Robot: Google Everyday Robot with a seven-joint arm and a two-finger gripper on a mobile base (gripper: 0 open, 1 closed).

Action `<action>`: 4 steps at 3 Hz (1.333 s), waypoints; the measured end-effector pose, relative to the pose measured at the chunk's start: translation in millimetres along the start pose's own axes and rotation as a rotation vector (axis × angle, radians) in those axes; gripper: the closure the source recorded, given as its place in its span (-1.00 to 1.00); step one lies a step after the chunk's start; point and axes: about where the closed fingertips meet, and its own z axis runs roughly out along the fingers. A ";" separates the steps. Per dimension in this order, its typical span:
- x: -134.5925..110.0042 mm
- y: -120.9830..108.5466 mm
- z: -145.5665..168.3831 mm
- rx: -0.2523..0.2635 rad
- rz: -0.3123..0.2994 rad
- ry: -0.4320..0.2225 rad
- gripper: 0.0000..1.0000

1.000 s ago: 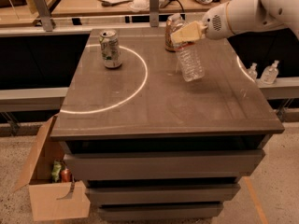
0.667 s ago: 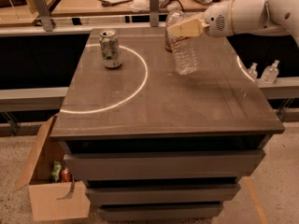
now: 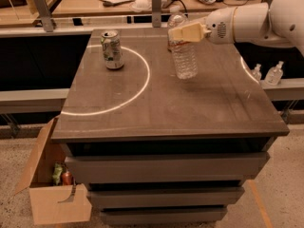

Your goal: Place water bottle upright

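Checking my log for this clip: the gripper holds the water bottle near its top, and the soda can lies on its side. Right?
Not quite. The camera view shows the soda can standing upright; the gripper does hold the water bottle near its top.

We see a smooth, white, rounded arm point(image 3: 256, 20) with a dotted grille, ending in a cream gripper point(image 3: 179, 33) near the far edge of the table point(image 3: 190, 113).
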 end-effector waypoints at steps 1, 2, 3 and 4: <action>2.6 4.8 -4.1 0.016 0.048 -0.112 1.00; 5.3 8.8 -9.5 -0.006 0.046 -0.217 1.00; 11.2 16.8 -12.9 -0.040 0.010 -0.296 1.00; 14.2 23.1 -13.9 -0.067 -0.032 -0.349 1.00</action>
